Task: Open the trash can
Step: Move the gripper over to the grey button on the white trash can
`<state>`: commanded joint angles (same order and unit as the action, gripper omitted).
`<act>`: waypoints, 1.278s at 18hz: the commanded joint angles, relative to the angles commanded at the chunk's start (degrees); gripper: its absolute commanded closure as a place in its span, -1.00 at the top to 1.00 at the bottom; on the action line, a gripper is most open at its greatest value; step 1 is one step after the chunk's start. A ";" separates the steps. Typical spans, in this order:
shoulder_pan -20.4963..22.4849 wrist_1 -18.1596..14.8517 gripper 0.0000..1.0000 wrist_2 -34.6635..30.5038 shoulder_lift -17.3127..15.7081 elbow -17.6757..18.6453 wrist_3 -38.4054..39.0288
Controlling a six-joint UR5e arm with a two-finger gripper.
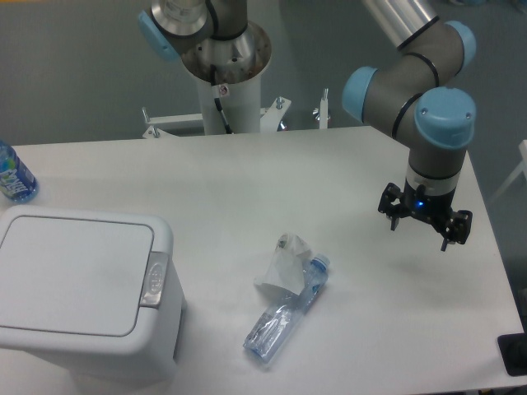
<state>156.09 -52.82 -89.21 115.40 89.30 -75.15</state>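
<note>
The trash can is a large white rectangular bin at the front left of the table. Its flat lid is down and its small grey push-button latch faces right. My gripper hangs above the right side of the table, far to the right of the bin. Its two dark fingers point down and stand apart with nothing between them.
A crushed clear plastic bottle with a crumpled white wrapper lies in the middle front of the table. A blue-capped bottle stands at the far left edge. The arm's base column rises behind the table.
</note>
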 joint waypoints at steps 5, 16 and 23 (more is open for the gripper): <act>-1.76 -0.09 1.00 2.97 -2.02 1.75 0.35; -4.03 1.40 1.00 21.18 -4.31 1.59 17.28; -12.29 2.29 1.00 21.36 -5.53 -4.39 42.68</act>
<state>143.80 -50.54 -67.85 109.87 84.91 -32.47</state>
